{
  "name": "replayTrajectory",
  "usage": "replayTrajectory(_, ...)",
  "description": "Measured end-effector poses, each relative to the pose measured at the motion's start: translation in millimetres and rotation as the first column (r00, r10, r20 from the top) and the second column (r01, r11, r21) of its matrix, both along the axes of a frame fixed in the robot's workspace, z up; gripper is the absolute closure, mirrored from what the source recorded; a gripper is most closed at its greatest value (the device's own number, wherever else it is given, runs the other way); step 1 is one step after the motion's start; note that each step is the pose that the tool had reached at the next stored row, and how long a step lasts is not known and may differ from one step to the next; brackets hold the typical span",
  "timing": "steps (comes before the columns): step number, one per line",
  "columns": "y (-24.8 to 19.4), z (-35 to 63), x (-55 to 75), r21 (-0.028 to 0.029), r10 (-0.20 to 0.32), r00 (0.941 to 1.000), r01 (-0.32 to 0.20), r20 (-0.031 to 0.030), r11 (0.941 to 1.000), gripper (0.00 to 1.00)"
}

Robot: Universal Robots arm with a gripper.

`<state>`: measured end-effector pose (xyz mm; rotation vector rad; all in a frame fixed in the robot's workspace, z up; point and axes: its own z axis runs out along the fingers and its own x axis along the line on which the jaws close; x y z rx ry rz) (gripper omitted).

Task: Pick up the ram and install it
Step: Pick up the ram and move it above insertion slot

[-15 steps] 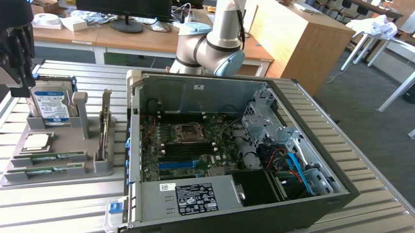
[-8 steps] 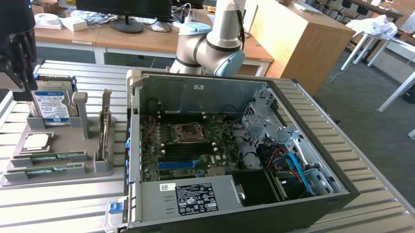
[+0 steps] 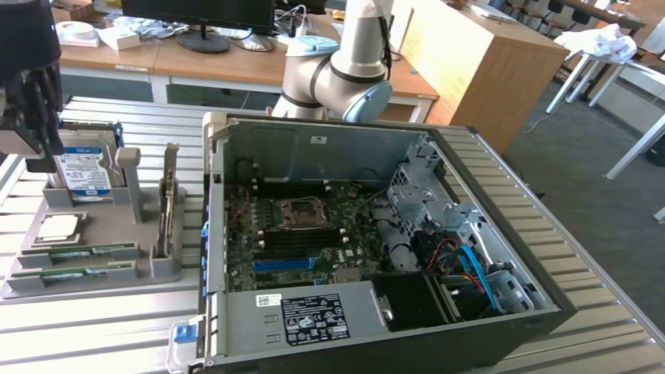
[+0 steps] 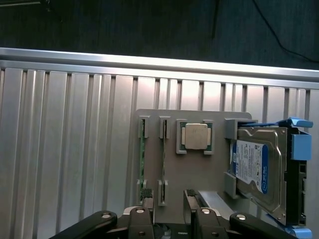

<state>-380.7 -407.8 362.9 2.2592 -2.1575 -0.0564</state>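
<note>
the claw [image 4: 168,196] hangs high up with its two fingers [image 4: 146,194] about half open. nothing is between them, so it holds nothing. in the exterior view the claw [image 3: 26,93] is a dark shape up above the grey holder [image 3: 21,288].

the ram [image 4: 163,159] is below the claw, standing on its thin edge in a slot of the holder [image 4: 199,172]. it looks close to the middle line between the two fingers. a second green stick [image 4: 142,159] stands in the next slot, just beside the first and more under one finger. the silver chip [image 4: 195,135] lies under the other side of the claw, and the hard drive [image 4: 256,167] is farther out past it.

to do this step well, i think the claw should go straight down with one finger on each flat side of the ram. it should grab the middle of the stick, not an end. it must keep off the second stick, the silver chip and the little posts of the holder. a soft squeeze looks best, since the stick is thin.

some things are hard to tell. from the wrist view the ram shows as a thin line, so its chips and label are hidden. the hard drive is cut off at the edge. the claw is cut off too in the exterior view. but inside the open computer case [image 3: 311,152], i can pick out the slots for the ram on the board [image 3: 301,234].
</note>
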Motion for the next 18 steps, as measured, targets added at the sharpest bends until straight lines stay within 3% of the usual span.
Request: replayTrajectory(18, 0.0, -24.4, 0.0, 0.0000, 0.000, 1.0000, 0.000, 0.0000, 1.0000, 0.63)
